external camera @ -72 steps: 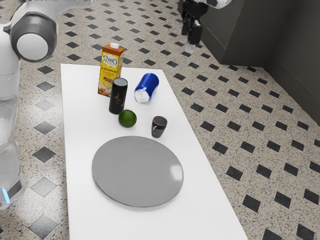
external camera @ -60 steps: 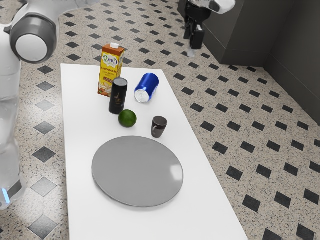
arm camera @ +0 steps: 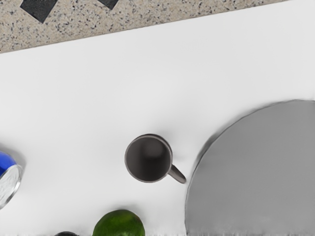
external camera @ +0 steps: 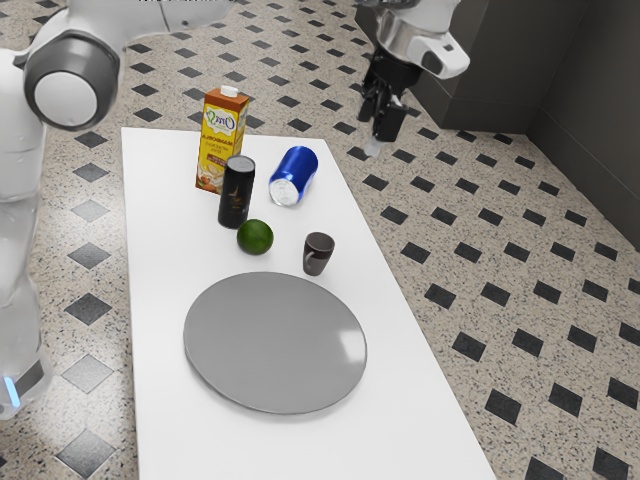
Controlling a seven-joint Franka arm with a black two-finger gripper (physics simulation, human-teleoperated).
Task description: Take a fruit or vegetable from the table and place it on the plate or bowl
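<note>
task progress: nothing done yet. the round green lime (external camera: 255, 236) sits on the white rectangular table (external camera: 160, 250), untouched, just beside the tall black can (external camera: 236, 190) and near the small dark brown mug (external camera: 318, 252). it lies close to the rim of the flat grey round plate (external camera: 275, 341) but apart from it. the plate is bare.

my black two-finger gripper (external camera: 383, 128) hangs high, well apart from the lime. its fingers look spread a little and nothing is between them. from the hand's camera the mug (arm camera: 148, 158) is roughly under me, with the lime (arm camera: 118, 224) just past it and the plate (arm camera: 256, 167) to the mug's handle side.

left to do, as i judge it: come down over the lime, close on it, lift, carry it the short way to the plate, let go. that is the whole job.

count:
- lime: one
- plate: one
- mug: one, upright
- cans: two, the black one upright, the blue soda can (external camera: 293, 175) on its side
- orange juice carton (external camera: 222, 137): one, upright at the far end
</note>
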